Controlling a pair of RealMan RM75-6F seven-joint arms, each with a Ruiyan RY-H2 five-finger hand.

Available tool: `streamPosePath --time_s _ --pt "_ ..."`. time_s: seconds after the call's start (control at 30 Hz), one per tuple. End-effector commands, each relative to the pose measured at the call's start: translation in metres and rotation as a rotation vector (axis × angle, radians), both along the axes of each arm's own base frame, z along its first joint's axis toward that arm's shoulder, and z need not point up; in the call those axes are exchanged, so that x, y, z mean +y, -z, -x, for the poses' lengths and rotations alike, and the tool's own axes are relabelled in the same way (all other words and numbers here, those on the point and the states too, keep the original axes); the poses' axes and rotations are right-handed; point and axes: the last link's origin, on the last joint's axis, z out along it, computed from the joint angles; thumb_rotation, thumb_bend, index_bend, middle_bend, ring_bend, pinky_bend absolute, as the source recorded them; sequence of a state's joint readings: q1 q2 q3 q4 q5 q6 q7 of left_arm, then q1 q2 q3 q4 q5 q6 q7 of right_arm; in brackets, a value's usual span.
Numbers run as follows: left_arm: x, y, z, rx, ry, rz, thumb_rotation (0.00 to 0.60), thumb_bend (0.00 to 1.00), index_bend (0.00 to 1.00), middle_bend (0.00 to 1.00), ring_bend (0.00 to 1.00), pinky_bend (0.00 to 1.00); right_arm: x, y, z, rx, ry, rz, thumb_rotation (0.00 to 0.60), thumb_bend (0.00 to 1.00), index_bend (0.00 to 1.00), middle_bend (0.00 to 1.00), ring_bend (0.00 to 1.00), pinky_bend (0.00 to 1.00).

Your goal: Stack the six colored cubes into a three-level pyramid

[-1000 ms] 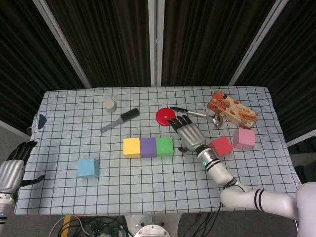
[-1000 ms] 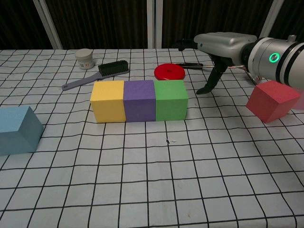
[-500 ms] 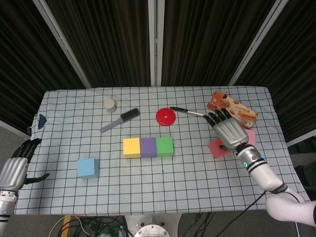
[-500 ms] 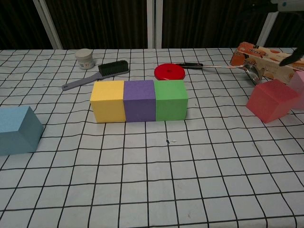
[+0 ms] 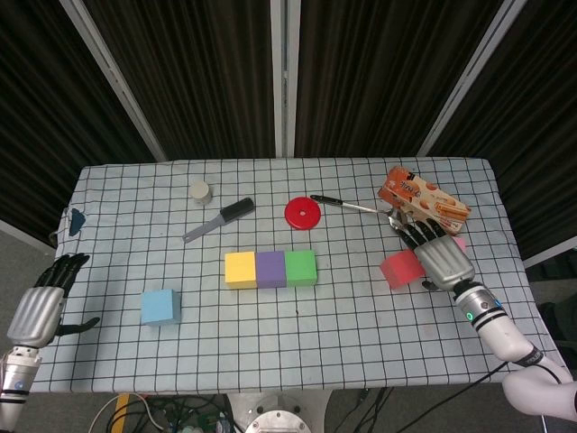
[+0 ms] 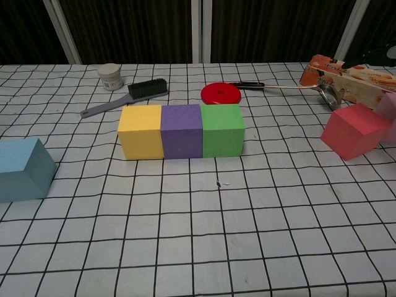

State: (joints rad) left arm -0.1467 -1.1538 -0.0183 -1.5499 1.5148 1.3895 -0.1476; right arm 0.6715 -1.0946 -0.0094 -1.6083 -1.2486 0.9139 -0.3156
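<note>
Taking the purple cube (image 5: 270,268) as centre: far to its left, off the table edge, your left hand (image 5: 40,308) hangs released, fingers apart, about as high as a second ago. The blue cube (image 5: 160,307) sits left and nearer you. The yellow cube (image 5: 241,269) touches its left face, the green cube (image 5: 301,267) its right. Well to the right, the red cube (image 5: 399,269) lies tilted, the pink cube (image 5: 457,244) just beyond. Your right hand (image 5: 442,260), a second ago beside the green cube, now hovers over those two with fingers spread, holding nothing. The cubes look like light, matte foam, likely yielding; grip the red one across opposite flat faces
</note>
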Motion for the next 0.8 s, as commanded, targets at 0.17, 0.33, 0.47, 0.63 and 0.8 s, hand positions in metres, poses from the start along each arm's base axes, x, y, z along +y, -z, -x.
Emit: streamPosePath --time_s 0.17,0.33,0.47,0.63,0.8 --pt "0.001 0.004 -0.002 0.001 -0.002 0.013 0.600 0.06 0.07 0.06 0.00 0.14 0.003 0.020 0.020 -0.025 0.016 -0.041 0.600 0.05 0.00 0.07 0.00 0.00" --pt "0.002 0.006 -0.003 0.004 0.000 0.020 0.600 0.06 0.07 0.06 0.00 0.14 0.003 0.031 0.020 -0.064 -0.005 -0.047 0.600 0.06 0.00 0.12 0.00 0.00" --pt "0.002 0.007 -0.002 0.002 -0.003 0.019 0.600 0.06 0.07 0.06 0.00 0.14 0.002 0.037 0.020 -0.093 -0.023 -0.043 0.600 0.08 0.00 0.20 0.00 0.00" --pt "0.000 0.008 0.001 0.000 -0.012 0.021 0.600 0.06 0.07 0.06 0.00 0.14 0.000 0.037 0.020 -0.113 -0.048 0.007 0.600 0.10 0.00 0.38 0.02 0.00" --pt "0.000 0.007 0.001 -0.010 -0.011 0.011 0.600 0.06 0.07 0.06 0.00 0.14 0.000 0.026 0.007 -0.176 -0.080 0.041 0.600 0.13 0.00 0.51 0.09 0.00"
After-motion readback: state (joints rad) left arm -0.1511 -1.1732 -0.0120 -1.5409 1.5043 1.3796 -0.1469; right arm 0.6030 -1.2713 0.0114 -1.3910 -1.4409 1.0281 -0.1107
